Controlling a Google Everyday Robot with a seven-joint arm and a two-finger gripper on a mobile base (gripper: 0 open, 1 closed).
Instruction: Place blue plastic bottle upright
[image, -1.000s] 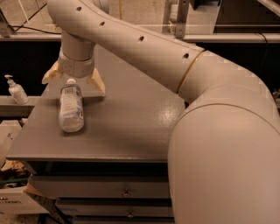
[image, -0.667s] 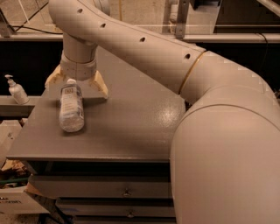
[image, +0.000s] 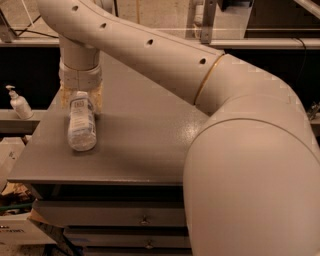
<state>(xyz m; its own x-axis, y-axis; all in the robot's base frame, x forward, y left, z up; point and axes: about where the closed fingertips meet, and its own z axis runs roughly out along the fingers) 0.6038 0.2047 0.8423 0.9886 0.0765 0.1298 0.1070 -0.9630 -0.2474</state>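
The blue plastic bottle (image: 81, 125) lies on its side near the left edge of the grey table (image: 150, 145), its base toward me and its cap end under the gripper. My gripper (image: 81, 99) comes nearly straight down over the bottle's far end. Its tan fingers (image: 99, 101) stand on either side of the bottle, still partly open and closing. The cap shows just below the wrist. The bottle still rests on the table.
A small white pump dispenser (image: 19, 102) stands on a ledge left of the table. My large arm (image: 240, 150) fills the right side. Drawers (image: 145, 220) sit under the tabletop. Boxes (image: 12, 150) are at the lower left.
The fingers, spread wide beside the bottle before, have drawn partway in toward its sides. The wrist has lowered a little over the bottle's far end. The bottle has not moved.
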